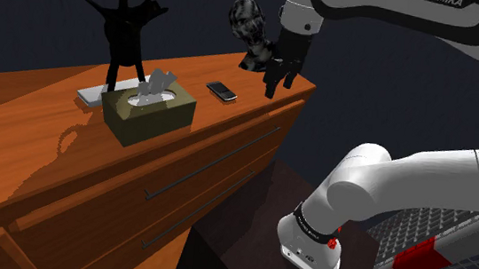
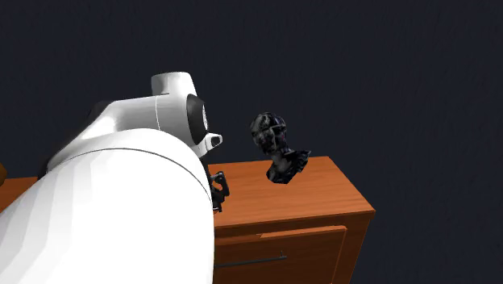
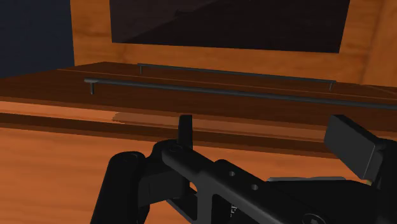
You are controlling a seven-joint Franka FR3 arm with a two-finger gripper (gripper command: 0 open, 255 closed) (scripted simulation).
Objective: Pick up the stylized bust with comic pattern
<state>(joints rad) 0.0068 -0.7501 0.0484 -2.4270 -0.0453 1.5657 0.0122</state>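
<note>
The bust (image 1: pixel 249 30) is dark with a grey and black comic print. It stands near the far corner of the wooden dresser top (image 1: pixel 42 130), toward the shoulder view's right. In the second exterior view the bust (image 2: pixel 276 148) looks tilted over the dresser's back edge. My gripper (image 1: pixel 280 81) hangs just beside the bust, on the side nearer the shoulder camera, pointing down over the dresser's front edge. It is open and holds nothing. In the wrist view the gripper (image 3: pixel 267 137) looks down the dresser front past its fingers (image 3: pixel 348 146). The white arm hides most of the gripper (image 2: pixel 218 192) in the second exterior view.
A black phone (image 1: pixel 222 91) lies on the dresser top beside the gripper. An olive tissue box (image 1: pixel 148 109) sits mid-top, and behind it a black figure (image 1: pixel 127 32) stands on a grey base. Drawer handles (image 3: pixel 210 90) run across the dresser front. The dark stand (image 1: pixel 263 247) is below.
</note>
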